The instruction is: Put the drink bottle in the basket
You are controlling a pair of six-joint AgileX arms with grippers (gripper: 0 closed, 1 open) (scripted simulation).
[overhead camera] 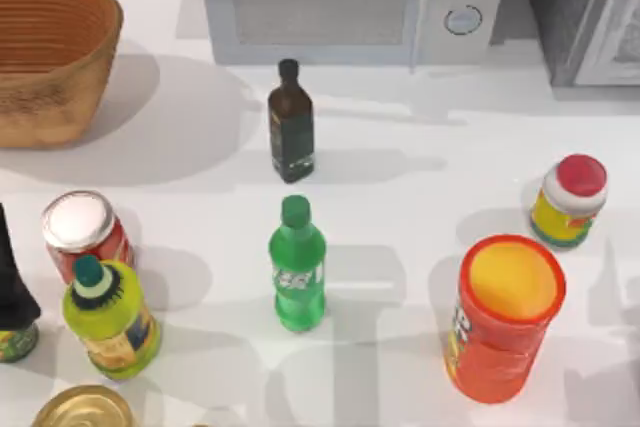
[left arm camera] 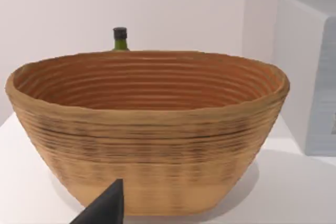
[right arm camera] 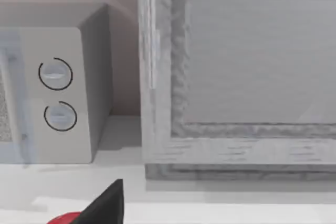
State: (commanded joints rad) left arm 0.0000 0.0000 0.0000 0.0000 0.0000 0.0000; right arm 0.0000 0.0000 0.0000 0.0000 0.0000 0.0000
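1. By my judgement the task is at its opening step: the drink bottle stands upright and ungrasped on the tabletop, so reaching and grasping are not yet done.

2. The drink bottle stands near the middle of the tabletop, in front of the dark olive-oil bottle, with the yellow-green bottle and a red can to its left and an orange canister to its right.

3. The basket sits at the far left corner, well apart from the drink bottle, with nothing inside it in the left wrist view.

4. The left gripper appears as a single dark fingertip facing the basket; the right gripper appears likewise, facing the grey cabinet. I cannot tell whether either is open or closed.

5. Neither gripper is near the drink bottle, as far as I can judge.

6. The next move calls for one arm to come over the drink bottle and close on its body or neck, clearing the olive-oil bottle behind it. The left arm seems the likelier choice, given the basket's side.
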